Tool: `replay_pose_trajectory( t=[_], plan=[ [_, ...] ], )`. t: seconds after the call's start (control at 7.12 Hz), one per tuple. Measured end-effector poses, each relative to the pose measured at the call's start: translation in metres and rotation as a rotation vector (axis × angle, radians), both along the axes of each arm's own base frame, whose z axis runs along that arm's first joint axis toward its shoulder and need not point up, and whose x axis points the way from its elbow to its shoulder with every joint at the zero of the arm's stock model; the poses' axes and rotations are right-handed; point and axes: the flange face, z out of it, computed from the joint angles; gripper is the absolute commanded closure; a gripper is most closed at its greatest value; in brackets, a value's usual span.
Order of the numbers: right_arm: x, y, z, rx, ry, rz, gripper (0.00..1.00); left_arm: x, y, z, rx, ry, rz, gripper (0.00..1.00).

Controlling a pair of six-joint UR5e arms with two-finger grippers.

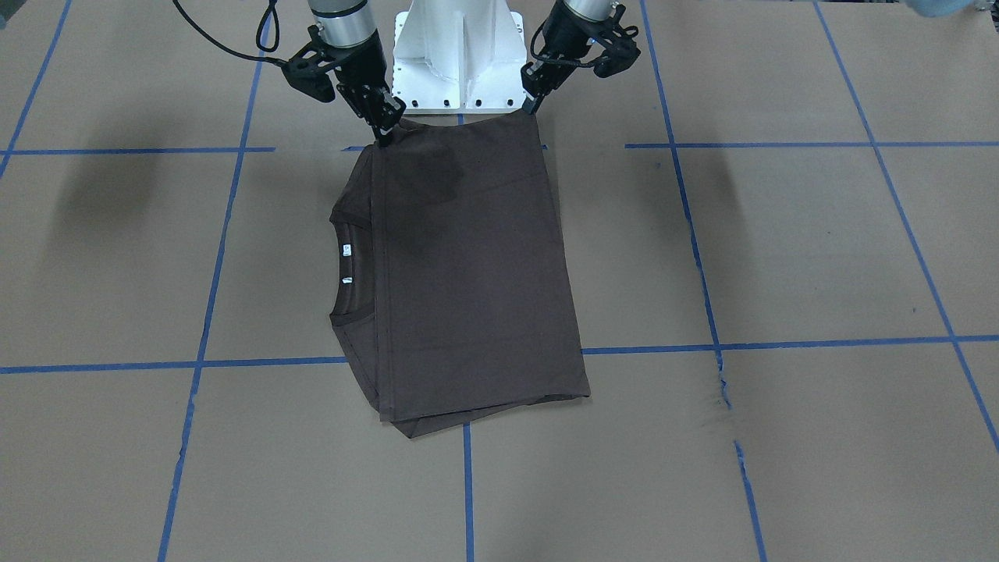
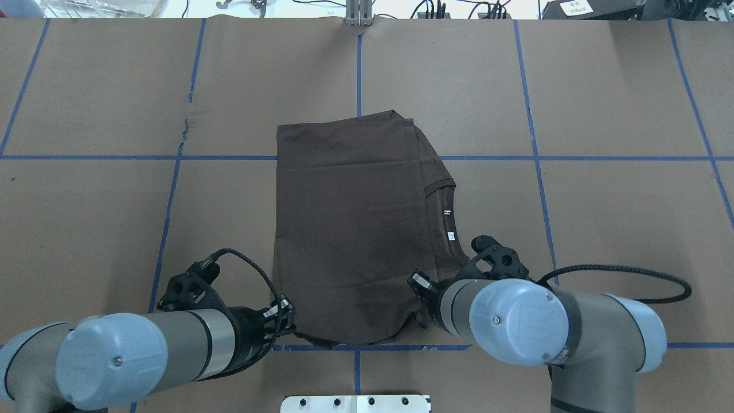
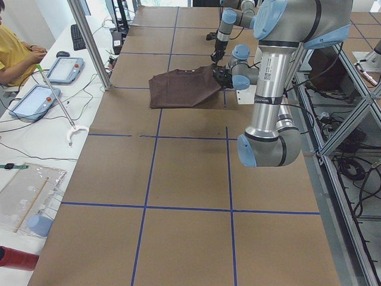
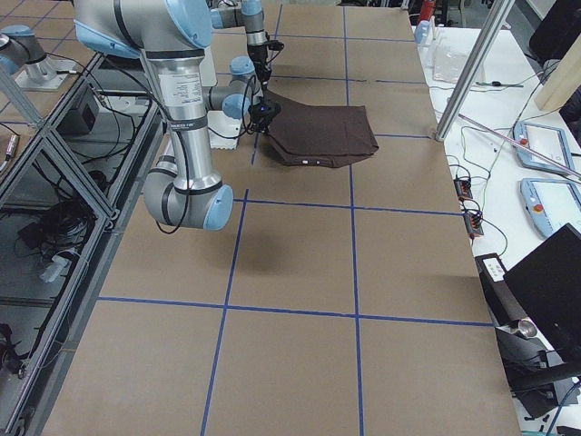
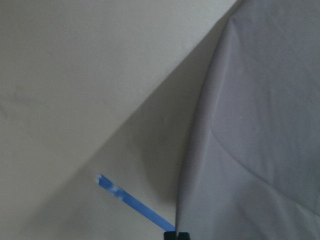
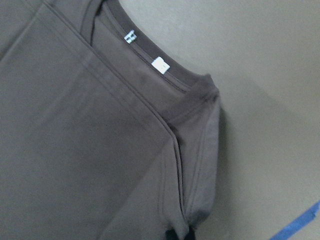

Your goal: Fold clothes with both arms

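The white metal pedestal base [image 1: 459, 55] is a boxy casting with a row of dark bolt holes along its foot. It stands on a matt brown, paper-like surface [image 1: 780, 250] marked into big squares by blue tape [image 1: 780, 145].

Just in front of the base, the two tubular silver-grey arms with smooth light-blue joint caps reach down: the left arm [image 2: 143, 350] and the right arm [image 2: 516, 327]. The black left tool [image 1: 534, 109] has its fingers together, clamped on the T-shirt corner nearest the base on that side. The black right tool [image 1: 385, 134] is likewise pinched shut on the other near corner, where the cloth bunches into a small gathered point. Between the two, the near hem hangs lifted off the surface in a shallow curve.

Out from the base lies the rest of the dark brown T-shirt [image 1: 468, 273], soft knit cloth folded into a rough rectangle with a few faint creases across its top layer. On the right arm's side of it, a stitched hem runs straight along the fold, and beyond that the round ribbed collar [image 6: 187, 80] shows with two small white labels [image 6: 160, 65].

Farthest from the base, the shirt's layered edges lie flat and slightly fanned, crossing a tape line.
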Motion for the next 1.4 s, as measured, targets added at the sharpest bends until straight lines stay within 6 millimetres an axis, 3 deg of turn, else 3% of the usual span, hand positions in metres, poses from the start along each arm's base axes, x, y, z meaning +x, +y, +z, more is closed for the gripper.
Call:
replay_pose_trajectory(
  t=[0.14, 0.28, 0.42, 0.7, 0.84, 0.98, 1.12, 1.26, 1.4],
  plan=[
    [0.012, -0.042, -0.014, -0.011, -0.008, 0.007, 1.0, -0.009, -0.03, -0.023, 0.041, -0.019, -0.038, 1.0],
    [0.02, -0.086, -0.027, -0.028, -0.017, 0.029, 1.0, -0.02, -0.065, -0.028, 0.088, -0.052, -0.067, 1.0],
    [0.021, -0.119, -0.036, -0.04, -0.018, 0.056, 1.0, -0.028, -0.099, -0.024, 0.132, -0.096, -0.086, 1.0],
    [-0.001, -0.174, -0.04, -0.069, 0.019, 0.1, 1.0, -0.028, -0.162, -0.011, 0.194, -0.157, -0.133, 1.0],
    [-0.013, -0.208, -0.034, -0.084, 0.033, 0.117, 1.0, -0.016, -0.201, -0.001, 0.21, -0.171, -0.167, 1.0],
    [-0.024, -0.252, -0.026, -0.093, 0.026, 0.127, 1.0, -0.001, -0.252, 0.012, 0.241, -0.199, -0.197, 1.0],
    [-0.035, -0.297, -0.017, -0.089, 0.019, 0.124, 0.01, 0.009, -0.305, 0.029, 0.289, -0.243, -0.214, 0.56],
    [-0.047, -0.344, -0.003, -0.047, 0.02, 0.102, 0.0, 0.015, -0.357, 0.053, 0.348, -0.291, -0.23, 0.01],
    [-0.041, -0.391, 0.013, 0.037, 0.022, 0.064, 0.0, 0.01, -0.399, 0.079, 0.413, -0.332, -0.249, 0.0]
  ],
)
